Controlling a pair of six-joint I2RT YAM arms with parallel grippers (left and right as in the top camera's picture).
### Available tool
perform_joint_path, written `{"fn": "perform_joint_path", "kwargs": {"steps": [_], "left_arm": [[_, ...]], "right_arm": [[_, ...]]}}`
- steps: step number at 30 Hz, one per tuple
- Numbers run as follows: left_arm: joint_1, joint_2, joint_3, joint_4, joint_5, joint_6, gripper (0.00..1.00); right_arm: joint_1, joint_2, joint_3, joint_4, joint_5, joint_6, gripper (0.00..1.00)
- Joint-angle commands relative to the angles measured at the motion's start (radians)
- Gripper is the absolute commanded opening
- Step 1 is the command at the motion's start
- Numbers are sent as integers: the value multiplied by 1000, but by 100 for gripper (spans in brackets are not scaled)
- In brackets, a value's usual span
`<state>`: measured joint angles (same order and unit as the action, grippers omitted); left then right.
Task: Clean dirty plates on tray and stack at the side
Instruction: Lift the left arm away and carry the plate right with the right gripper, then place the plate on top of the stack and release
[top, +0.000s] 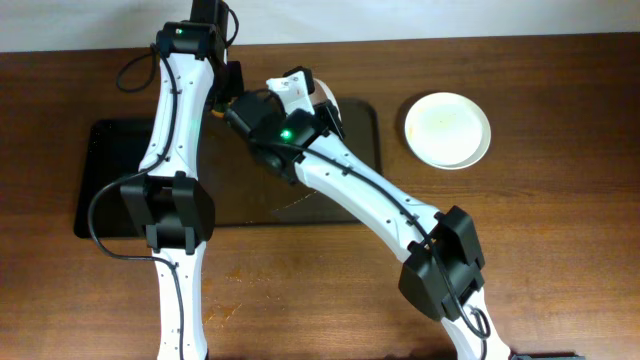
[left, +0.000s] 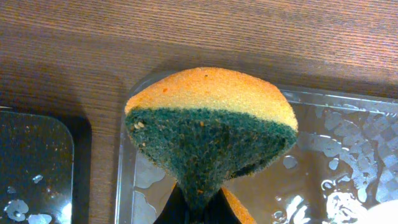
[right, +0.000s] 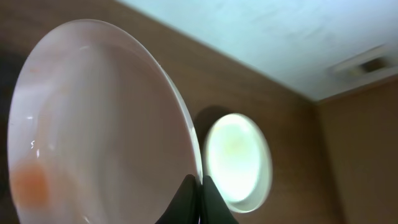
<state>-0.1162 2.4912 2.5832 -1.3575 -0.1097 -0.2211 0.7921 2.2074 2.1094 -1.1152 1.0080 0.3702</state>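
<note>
While the right jaws pinch the rim of a dirty plate (right: 93, 124) tight, it stands up on its edge above the black tray (top: 110, 180). The left jaws squeeze a sponge (left: 208, 124) shut, its wide end pointing away, above the tray's back left corner. A clean plate (top: 447, 130) lies flat on the tabletop, right of the tray.

The sponge (left: 211, 124) is orange-yellow on one layer and dark green on its scouring face (a few pale crumbs fleck the green). The stained plate (right: 93, 124) is glossy white with an orange smudge low on its face; the pale plate (top: 447, 130) is white with a faint yellowish tinge. The tray (top: 110, 150) is black, speckled with shiny droplets. The tabletop (top: 560, 250) is brown with streaky wood grain.
</note>
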Motion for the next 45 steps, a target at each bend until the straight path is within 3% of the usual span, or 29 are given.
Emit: {"fn": "perform_joint_path", "kwargs": {"steps": [1,11,15,19,25,31,38,39,40,42,45], "left_arm": [[4,-2,-4,3,-10,17,0],[4,-2,-4,2,-10,17,0],[4,-2,-4,3,-10,17,0],[4,-2,-4,2,-10,17,0],[4,-2,-4,3,-10,17,0],[4,-2,-4,14,-10,17,0],[4,-2,-4,14,-10,17,0],[4,-2,-4,14,-10,17,0],[4,-2,-4,13,-11,17,0],[4,-2,-4,13,-14,32,0],[27,-24,-1,-34,-19,59,0]], "right_arm": [[14,-31,11,-4,182,12,4],[13,-53,11,-9,164,57,4],[-26,-64,11,-16,-23,57,4],[-174,-140,11,-39,-419,55,4],[-564,-197,3,-108,-891,22,4],[-878,-192,-161,-111,-933,23,4],[-942,-189,-424,134,-949,26,5],[-941,-189,-454,167,-970,26,16],[-941,-189,-471,187,-995,26,41],[-941,-189,-475,203,-1038,20,52],[-934,-193,-435,222,-1197,-87,59]]}}
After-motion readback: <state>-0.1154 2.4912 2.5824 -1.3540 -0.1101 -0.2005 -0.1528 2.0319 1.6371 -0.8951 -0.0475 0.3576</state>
